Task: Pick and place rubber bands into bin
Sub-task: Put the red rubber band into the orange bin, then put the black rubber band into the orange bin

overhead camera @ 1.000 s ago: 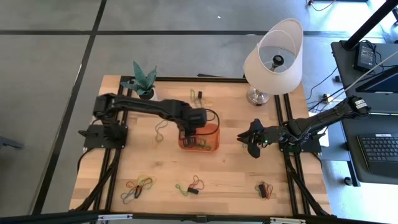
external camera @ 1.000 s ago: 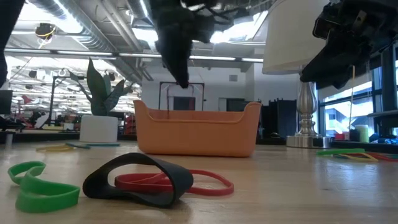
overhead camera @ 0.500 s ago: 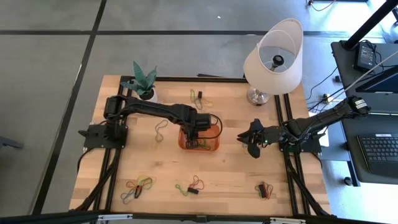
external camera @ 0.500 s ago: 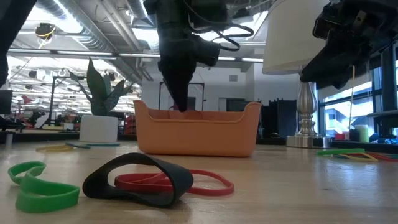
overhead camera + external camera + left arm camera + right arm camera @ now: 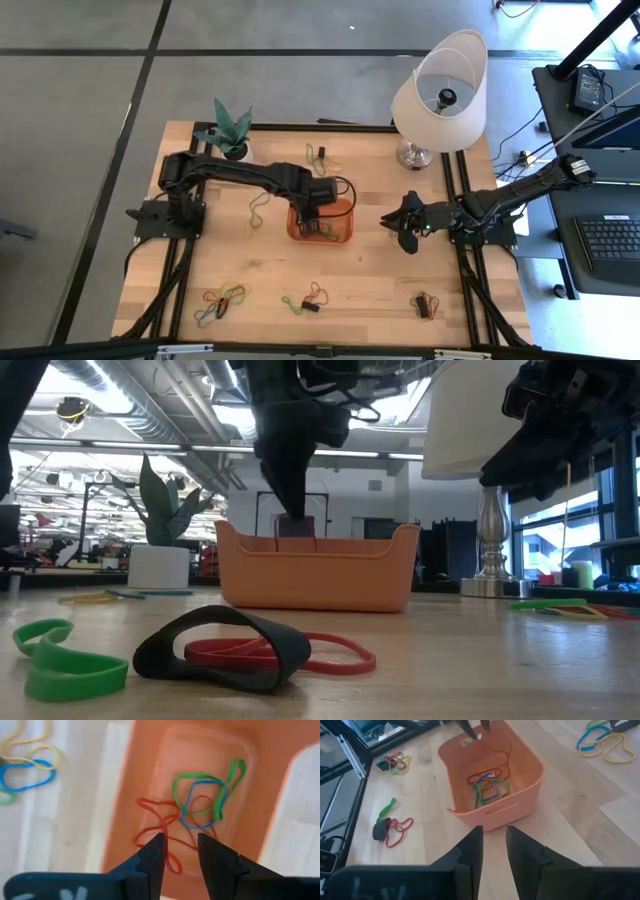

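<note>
Orange shallow plastic bin (image 5: 322,222) at table centre, coloured rubber bands (image 5: 202,800) lying inside, directly beneath left tool (image 5: 179,851), jaws parted, empty. Right tool (image 5: 492,842) waiting right of bin, slightly apart, empty.

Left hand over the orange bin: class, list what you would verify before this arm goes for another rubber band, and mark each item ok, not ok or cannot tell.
1. Left hand open and empty: ok, the fingers stand apart with nothing between them.
2. Dropped rubber bands lie inside the bin: ok, red, green and blue loops rest on its floor.
3. Left hand clear above the bin rim: ok in the low view.
4. Right hand out of the way: ok, it hangs beside the bin, nothing held.
5. Bands left on the table: ok, a front group waits.
6. Lamp and plant off the path: ok.
</note>
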